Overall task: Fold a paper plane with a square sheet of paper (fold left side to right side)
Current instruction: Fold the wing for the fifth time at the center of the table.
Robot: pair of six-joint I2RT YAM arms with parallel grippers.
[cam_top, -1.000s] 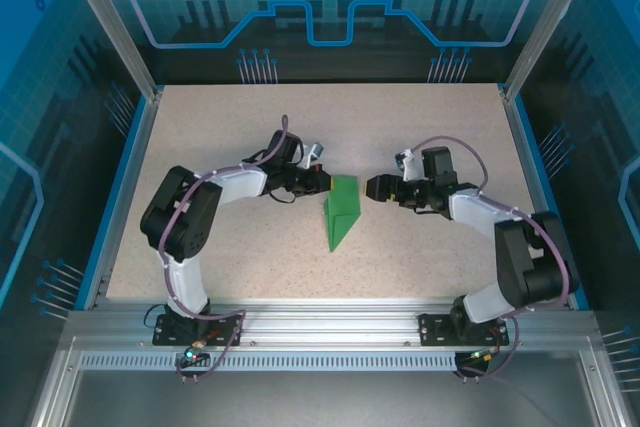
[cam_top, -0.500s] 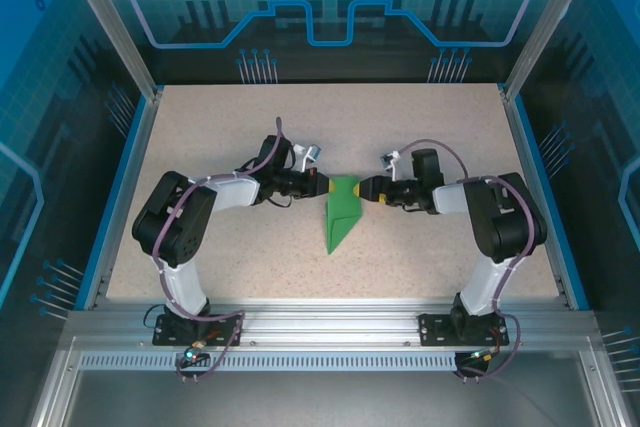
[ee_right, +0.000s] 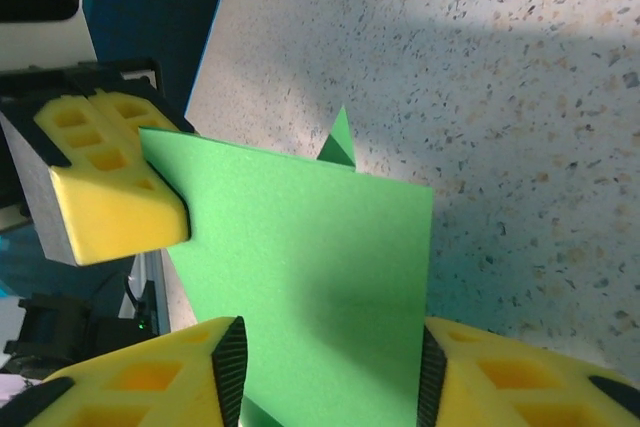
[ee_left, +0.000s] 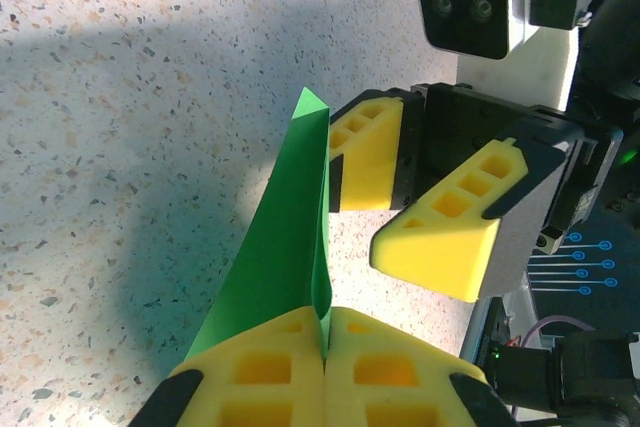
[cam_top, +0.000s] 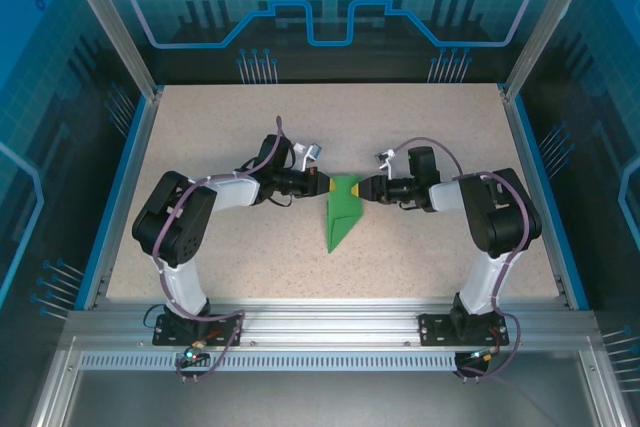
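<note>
The square sheet of paper (cam_top: 342, 209) is a bright green, creased, pointed shape on the table's middle, its tip toward the near edge. My left gripper (cam_top: 326, 185) is shut on the sheet's upper left edge; in the left wrist view the paper (ee_left: 280, 247) stands pinched between the closed yellow fingers (ee_left: 400, 372) of that gripper (ee_left: 325, 347). My right gripper (cam_top: 364, 190) is at the sheet's upper right edge, jaws apart. In the right wrist view a raised green flap (ee_right: 310, 237) lies between that gripper's (ee_right: 330, 367) spread fingers (ee_right: 480, 367).
The speckled tabletop (cam_top: 420, 127) has a blue rim and metal frame posts around it. An aluminium rail (cam_top: 330, 322) runs along the near edge by the arm bases. The two grippers face each other almost tip to tip over the paper.
The right gripper has moved left up to the paper's right edge and its jaws have narrowed. The left gripper has stayed shut on the paper, shifting slightly.
</note>
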